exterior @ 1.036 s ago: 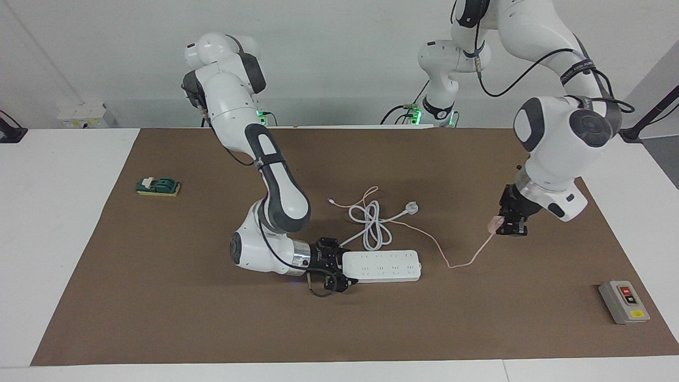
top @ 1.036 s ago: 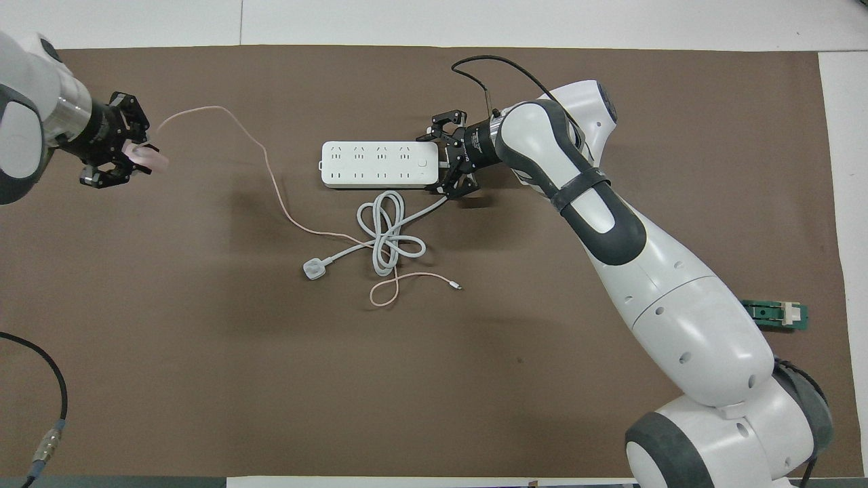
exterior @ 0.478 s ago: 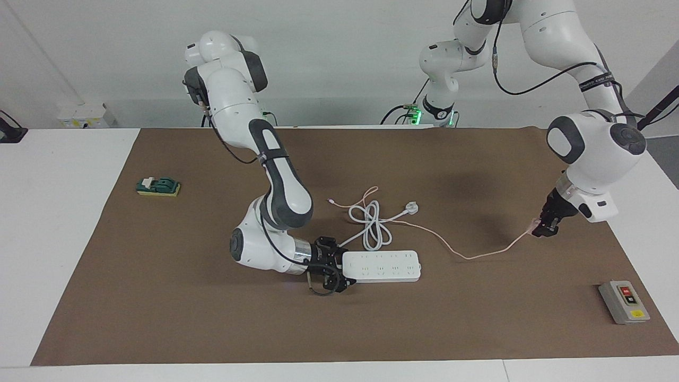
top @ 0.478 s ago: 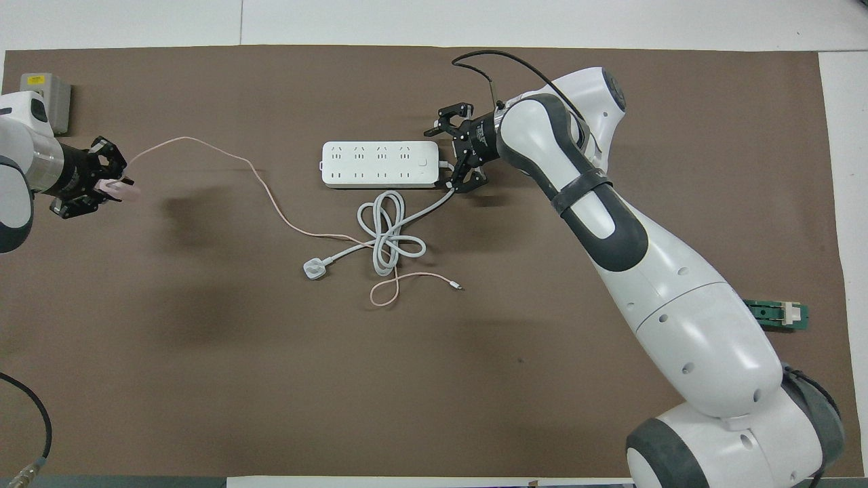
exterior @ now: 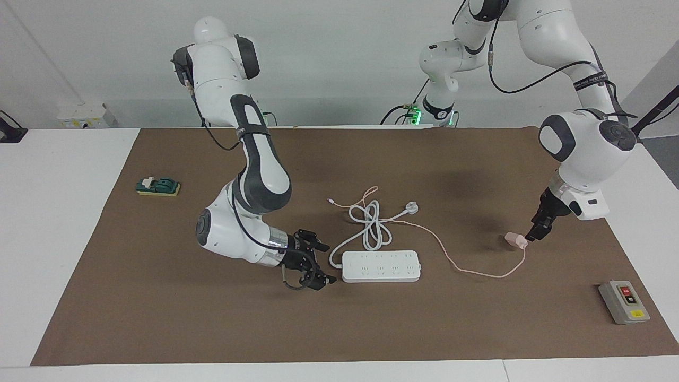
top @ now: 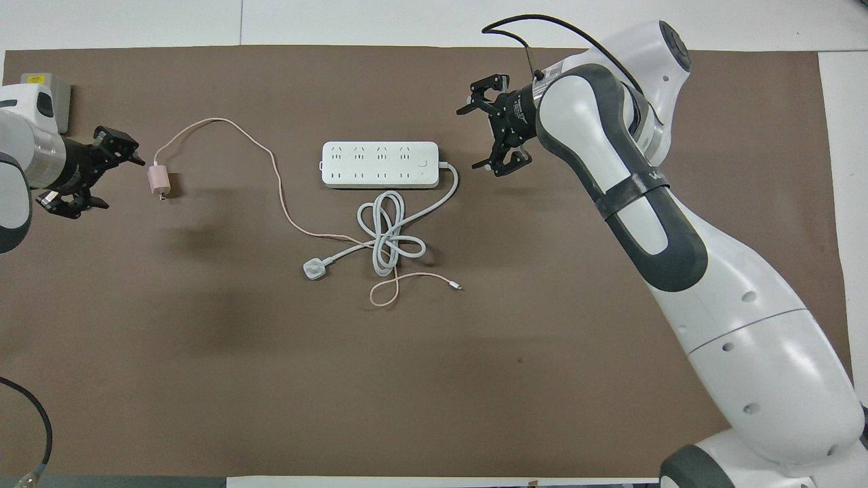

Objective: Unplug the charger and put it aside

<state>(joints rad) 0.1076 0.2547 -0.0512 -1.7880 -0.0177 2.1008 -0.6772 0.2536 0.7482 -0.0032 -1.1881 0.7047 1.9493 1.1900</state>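
The pale-pink charger is in the air just above the brown mat toward the left arm's end, unplugged, its thin pink cable trailing back past the white power strip. My left gripper is open and empty just beside the charger, no longer holding it. My right gripper is open and empty, a short gap from the strip's cord end, toward the right arm's end.
The strip's thick white cord is coiled nearer to the robots, ending in a round white plug. A grey switch box sits at the left arm's end. A green block lies at the right arm's end.
My left gripper carried the charger toward the left arm's end, lowered it toward the mat and let go. My right gripper released the power strip and drew back from it.
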